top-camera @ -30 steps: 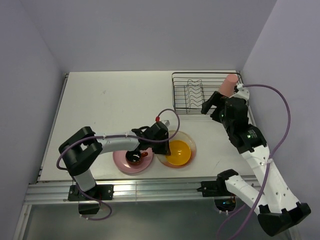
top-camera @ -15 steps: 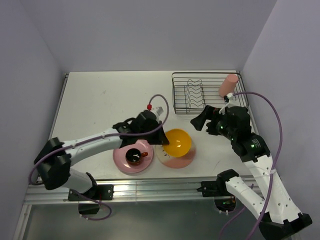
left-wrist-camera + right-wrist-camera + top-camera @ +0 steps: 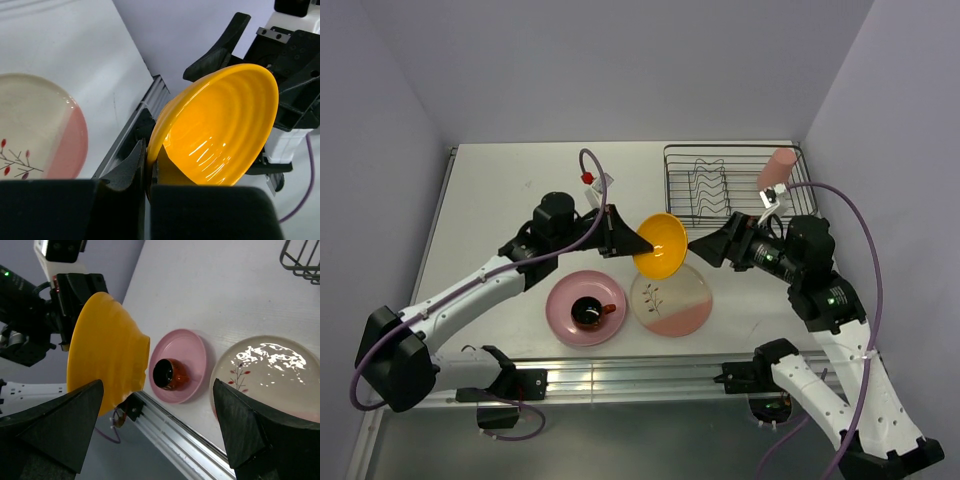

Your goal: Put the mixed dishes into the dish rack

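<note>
Left tool [image 3: 626,240]: clenched on the rim of the yellow bowl [image 3: 660,243], pinching one edge only.
Pink plate [image 3: 563,300]: flat on the desk [image 3: 520,190], near the front edge, not in the rack yet.
Small red-orange cup [image 3: 590,313]: standing on the pink plate.
Yellow bowl: in the air and tipped on its side, between the two tools, its outer side toward the right one.
Cream plate [image 3: 672,300]: flat on the desk, just below the bowl.
Right tool [image 3: 700,250]: released, fingers spread wide, near the bowl but apart from it.
Dish rack [image 3: 720,148]: far right of the desk, plate dividers unoccupied.
Pink tumbler [image 3: 775,170]: tilted at the right end of the rack, it seems inside.
Risk, slip: I judge that such a thin rim grip can let the bowl rotate or slide out, and it would fall on the cream plate.
Risk, handover: if the left tool lets go before the right one closes well, the bowl drops.
</note>
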